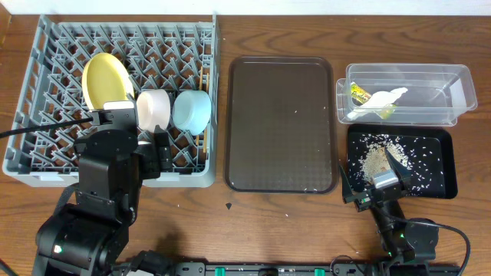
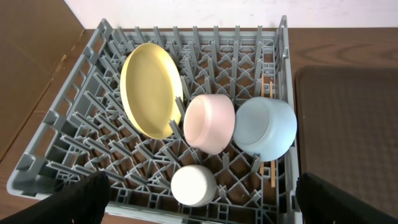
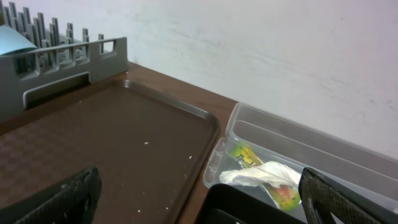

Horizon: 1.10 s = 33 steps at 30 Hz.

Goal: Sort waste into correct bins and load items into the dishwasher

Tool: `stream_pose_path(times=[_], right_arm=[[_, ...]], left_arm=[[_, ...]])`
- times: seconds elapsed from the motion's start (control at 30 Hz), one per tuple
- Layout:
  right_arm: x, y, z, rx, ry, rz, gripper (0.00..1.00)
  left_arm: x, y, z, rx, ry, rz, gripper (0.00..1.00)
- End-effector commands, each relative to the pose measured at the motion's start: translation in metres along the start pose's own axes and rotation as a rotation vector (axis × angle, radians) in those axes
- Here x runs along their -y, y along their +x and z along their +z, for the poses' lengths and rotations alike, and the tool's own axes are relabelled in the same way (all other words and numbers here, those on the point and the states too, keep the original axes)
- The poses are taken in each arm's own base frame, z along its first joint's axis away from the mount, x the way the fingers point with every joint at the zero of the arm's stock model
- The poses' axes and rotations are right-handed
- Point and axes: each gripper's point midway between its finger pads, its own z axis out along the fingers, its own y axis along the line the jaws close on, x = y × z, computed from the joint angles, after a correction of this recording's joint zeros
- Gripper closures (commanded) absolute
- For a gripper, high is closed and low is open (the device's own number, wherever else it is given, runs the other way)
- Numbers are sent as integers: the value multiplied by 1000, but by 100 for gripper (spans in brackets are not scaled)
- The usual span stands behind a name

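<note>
Wood-grain table (image 1: 276,230), white wall behind, and honestly the job looks about done to me; grey dish rack (image 1: 31,84) sits at 9 o'clock from the overhead, brown serving tray (image 1: 280,123) dead centre with only a few pale specks on it.

In the rack the yellow plate (image 1: 103,77) stands on edge between pegs, which is what keeps it upright; the pinkish-white bowl (image 1: 156,109) and light blue bowl (image 1: 192,110) lie tipped on their sides, touching, wedged by pegs too; the small white cup (image 2: 193,185) is at 6 o'clock of them; the chopsticks (image 2: 269,87) run along the rack's wall by the blue bowl, probably so they can't slip through the grid.

Waste is split by kind: wrapper packet (image 1: 358,93) and tissue (image 1: 383,100) share the clear tub (image 1: 453,84) at 2 o'clock; rice scraps (image 1: 376,159) are scattered in the black tray (image 1: 441,184) at 4 o'clock.

Left gripper (image 1: 153,144) hangs over the rack's near edge, jaws wide, holding nothing; right gripper (image 1: 370,175) hovers at the black tray's near corner, also spread wide and empty.
</note>
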Motion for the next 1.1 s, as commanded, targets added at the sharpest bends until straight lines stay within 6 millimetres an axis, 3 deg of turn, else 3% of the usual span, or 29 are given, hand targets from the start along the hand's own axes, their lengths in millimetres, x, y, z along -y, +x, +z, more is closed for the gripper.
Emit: stream_pose_path(times=[0.0, 0.3, 0.5, 0.63, 0.83, 1.07], right_arm=[[3, 1, 0, 1, 14, -14, 1], [3, 1, 0, 1, 14, -13, 1], [3, 1, 0, 2, 14, -14, 1], [3, 1, 0, 1, 14, -13, 1], [3, 1, 0, 1, 14, -13, 1], [3, 1, 0, 1, 14, -13, 1]], left_arm=[[0, -2, -2, 7, 1, -2, 4], [-11, 2, -5, 28, -23, -32, 4], [-42, 21, 8, 154, -115, -236, 4], [-52, 38, 16, 268, -139, -301, 4], [-52, 68, 24, 387, -121, -341, 4], [-48, 86, 40, 486, -101, -370, 4]])
